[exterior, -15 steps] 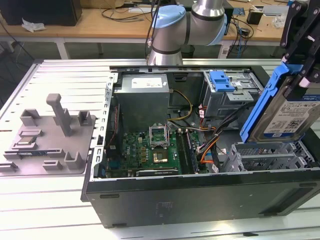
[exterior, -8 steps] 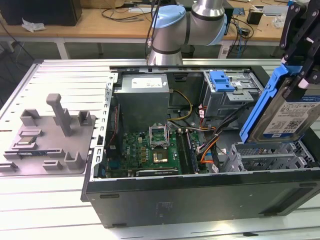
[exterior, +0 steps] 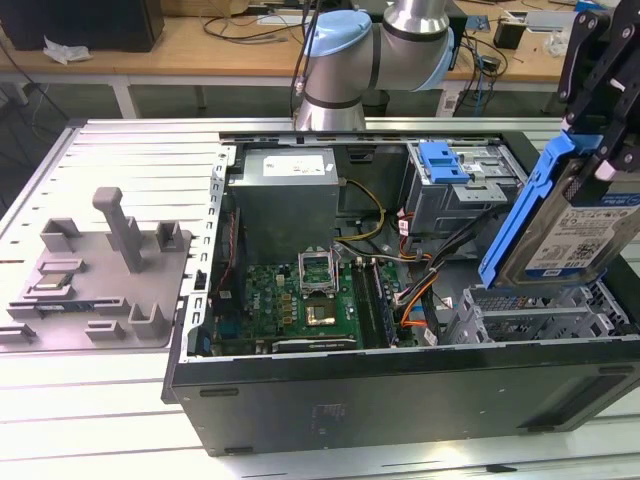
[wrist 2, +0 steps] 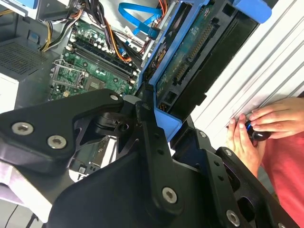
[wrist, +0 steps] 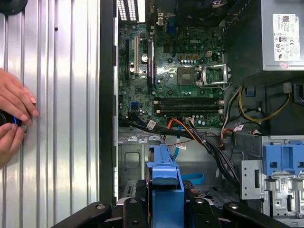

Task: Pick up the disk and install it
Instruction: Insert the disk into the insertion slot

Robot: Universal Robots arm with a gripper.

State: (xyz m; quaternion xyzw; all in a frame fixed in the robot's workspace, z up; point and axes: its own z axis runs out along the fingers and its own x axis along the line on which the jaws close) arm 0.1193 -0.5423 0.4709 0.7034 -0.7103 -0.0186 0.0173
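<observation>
Ok, exterior view, left to right. Grey fixture (exterior: 100, 265) sits on the slatted table (exterior: 90, 410), well apart from the work. Beside it, the computer case (exterior: 350, 400) lies open side up. Inside are the power supply (exterior: 285, 190) at the far side, the motherboard (exterior: 300, 300) nearer the camera, and orange and black cables (exterior: 410, 300) running toward the exterior view's right. Bare blue bracket (exterior: 445, 162) sits on top of the far drive bay (exterior: 465, 205). Arm (exterior: 370, 45) comes in from behind the case.

At the exterior view's far right the gripper (exterior: 592, 150) is clamped on the disk (exterior: 580, 235), with the fingers (exterior: 600, 80) pressing it from both sides near its upper end. Disk is in the air and steeply tilted: blue carrier rail (exterior: 525, 215) toward the case interior, label toward the camera. Its lower end hangs over the near drive cage (exterior: 540, 325); can't tell whether it touches.

In the first wrist view the blue rail edge sits between the black fingers, above the cage. A person's hands (wrist: 12, 114) rest on the table slats just outside the case wall, closed around a small dark object (wrist: 4, 118). In the second wrist view a red garment (wrist 2: 285, 166) shows next to them.
</observation>
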